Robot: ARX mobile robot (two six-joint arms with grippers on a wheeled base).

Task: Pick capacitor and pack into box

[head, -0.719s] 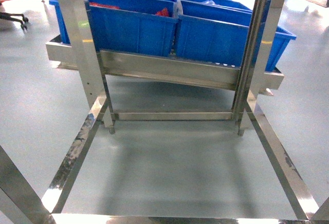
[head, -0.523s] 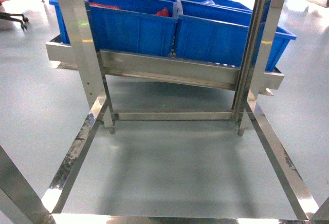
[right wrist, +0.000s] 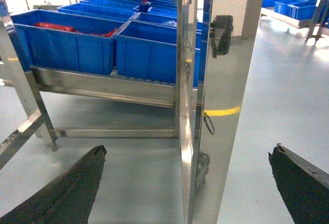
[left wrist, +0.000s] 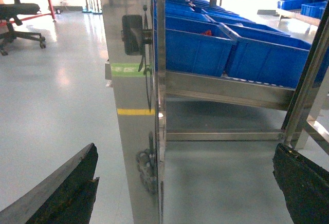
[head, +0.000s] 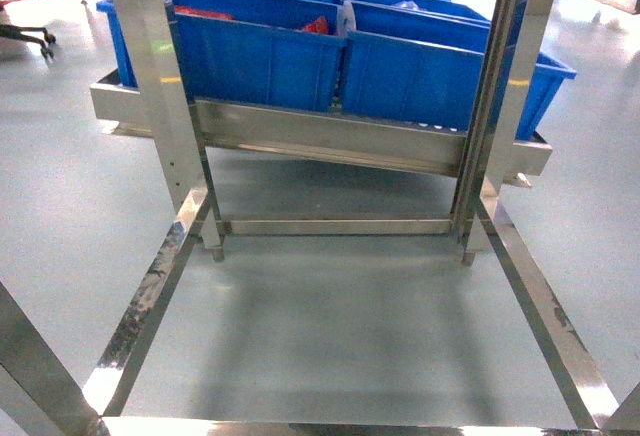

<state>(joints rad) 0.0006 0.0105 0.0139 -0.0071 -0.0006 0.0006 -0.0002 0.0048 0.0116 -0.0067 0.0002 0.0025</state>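
No capacitor shows in any view. My left gripper (left wrist: 186, 149) is open, its dark pads (left wrist: 72, 188) spread wide on either side of a steel rack post (left wrist: 136, 131), with nothing between them. My right gripper (right wrist: 190, 149) is open too, with its black fingers (right wrist: 67, 188) on either side of another shiny post (right wrist: 216, 131) and holding nothing. Neither gripper appears in the head view.
Blue plastic bins (head: 260, 56) sit in rows on a tilted steel shelf (head: 330, 136); one holds red items (head: 318, 24). Low steel frame rails (head: 150, 296) border grey floor (head: 340, 326) under the shelf. An office chair (left wrist: 20, 13) stands far left.
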